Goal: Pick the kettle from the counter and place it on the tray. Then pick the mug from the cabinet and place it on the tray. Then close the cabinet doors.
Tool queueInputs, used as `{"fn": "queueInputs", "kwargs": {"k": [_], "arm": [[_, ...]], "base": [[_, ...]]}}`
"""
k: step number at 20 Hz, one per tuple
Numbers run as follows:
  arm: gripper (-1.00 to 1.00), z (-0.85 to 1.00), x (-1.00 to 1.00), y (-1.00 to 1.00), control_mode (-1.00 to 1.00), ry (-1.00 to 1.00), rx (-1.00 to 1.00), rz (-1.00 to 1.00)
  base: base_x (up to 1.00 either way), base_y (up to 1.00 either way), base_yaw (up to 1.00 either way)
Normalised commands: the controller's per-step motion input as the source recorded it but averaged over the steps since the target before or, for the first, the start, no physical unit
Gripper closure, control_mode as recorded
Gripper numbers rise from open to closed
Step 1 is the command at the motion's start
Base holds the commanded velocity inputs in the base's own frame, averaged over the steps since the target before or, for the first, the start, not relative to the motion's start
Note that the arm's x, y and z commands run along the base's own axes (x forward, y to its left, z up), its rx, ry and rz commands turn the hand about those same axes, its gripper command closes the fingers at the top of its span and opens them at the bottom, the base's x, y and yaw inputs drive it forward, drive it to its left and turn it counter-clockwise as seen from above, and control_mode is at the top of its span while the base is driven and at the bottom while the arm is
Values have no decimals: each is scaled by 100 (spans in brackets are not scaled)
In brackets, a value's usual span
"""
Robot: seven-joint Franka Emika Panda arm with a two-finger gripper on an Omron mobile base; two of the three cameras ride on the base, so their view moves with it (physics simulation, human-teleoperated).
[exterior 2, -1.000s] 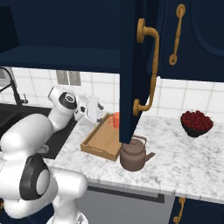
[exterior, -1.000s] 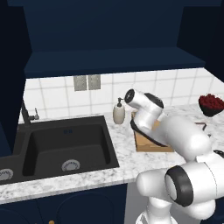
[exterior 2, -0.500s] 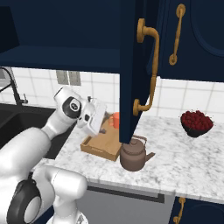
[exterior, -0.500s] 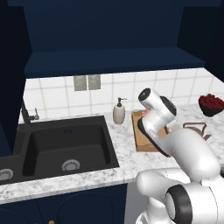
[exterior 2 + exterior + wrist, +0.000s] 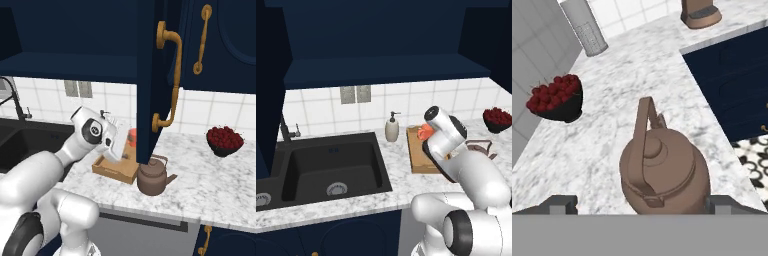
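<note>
The brown-bronze kettle (image 5: 662, 175) stands upright on the marble counter (image 5: 210, 185), right of the wooden tray (image 5: 117, 169). In the hand view my gripper (image 5: 642, 202) is open, and its fingertips (image 5: 559, 202) stand wide on either side of the kettle, short of touching it. From the right base view the hand (image 5: 116, 142) hovers over the tray's right side, up and left of the kettle (image 5: 152, 176). A small orange-red mug (image 5: 131, 136) shows at the tray's far end, half hidden by the hand. The cabinet door (image 5: 150, 85) hangs open above the kettle.
A dark bowl of red fruit (image 5: 225, 141) sits on the counter to the right. A cream soap dispenser (image 5: 392, 127) stands between the tray and the black sink (image 5: 331, 165). The open door's brass handle (image 5: 167, 80) juts out well to the right of the hand.
The arm has swung rightward from over the tray's left side toward the kettle. The gripper stayed open and the kettle has not moved.
</note>
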Motion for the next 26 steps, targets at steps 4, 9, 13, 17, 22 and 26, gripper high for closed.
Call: {"fn": "queueInputs", "kwargs": {"k": [4,9,13,17,22,26], "arm": [[-100,-13,9,-29,-100,0,0,-4],[-100,-18,15,-25,-100,0,2,-2],[-100,-20,19,-27,-100,0,7,0],[-100,-25,13,-28,-100,0,7,0],[-100,-18,0,-19,-100,-3,9,0],[100,-21,-3,-13,-100,-2,6,0]], "base": [[0,0,0],[0,0,0],[0,0,0],[0,0,0],[0,0,0],[0,0,0]]}}
